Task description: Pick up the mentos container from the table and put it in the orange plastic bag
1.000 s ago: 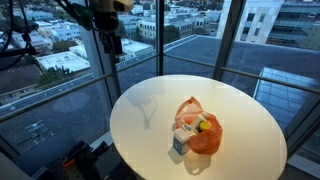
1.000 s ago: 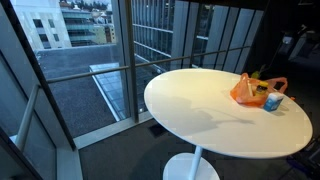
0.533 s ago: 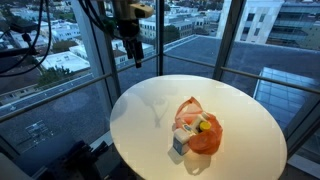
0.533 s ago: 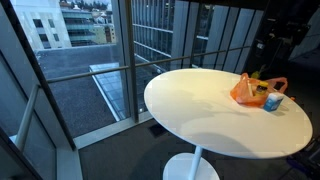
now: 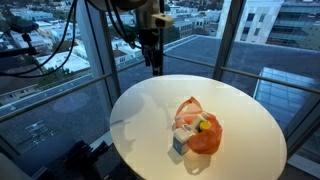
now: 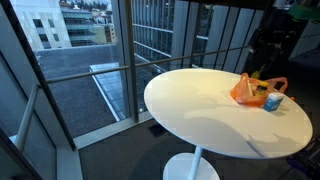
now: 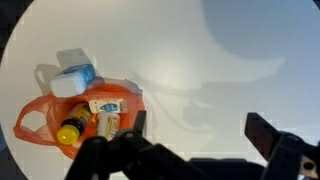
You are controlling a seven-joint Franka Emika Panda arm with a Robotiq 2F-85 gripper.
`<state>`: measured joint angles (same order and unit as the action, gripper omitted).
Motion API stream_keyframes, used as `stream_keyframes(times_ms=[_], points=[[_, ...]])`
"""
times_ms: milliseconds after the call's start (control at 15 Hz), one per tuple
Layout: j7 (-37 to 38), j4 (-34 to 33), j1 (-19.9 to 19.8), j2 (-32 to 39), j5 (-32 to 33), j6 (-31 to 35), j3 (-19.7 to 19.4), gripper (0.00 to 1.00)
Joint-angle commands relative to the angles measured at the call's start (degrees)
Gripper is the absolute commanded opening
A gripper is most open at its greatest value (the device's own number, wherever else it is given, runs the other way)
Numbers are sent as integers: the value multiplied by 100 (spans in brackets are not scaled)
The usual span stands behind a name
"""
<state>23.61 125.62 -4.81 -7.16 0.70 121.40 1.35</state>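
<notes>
Nothing done yet, by my read. Gripper is spread wide and empty, high over the table. Mentos container sits on the table against the orange bag, apparently outside it. Grasp and drop-in both left.

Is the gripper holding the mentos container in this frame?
No, in the wrist view the mentos container sits on the table beside the orange plastic bag, apart from the open, empty gripper.
</notes>
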Motion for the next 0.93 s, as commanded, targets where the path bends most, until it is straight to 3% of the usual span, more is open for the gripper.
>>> stream_keyframes(times_ms=[0, 333, 867], points=[[7, -34, 68, 25, 9, -18, -71, 100], [157, -127, 1, 177, 114, 54, -125, 100], [-1, -244, -277, 587, 62, 244, -685, 100]])
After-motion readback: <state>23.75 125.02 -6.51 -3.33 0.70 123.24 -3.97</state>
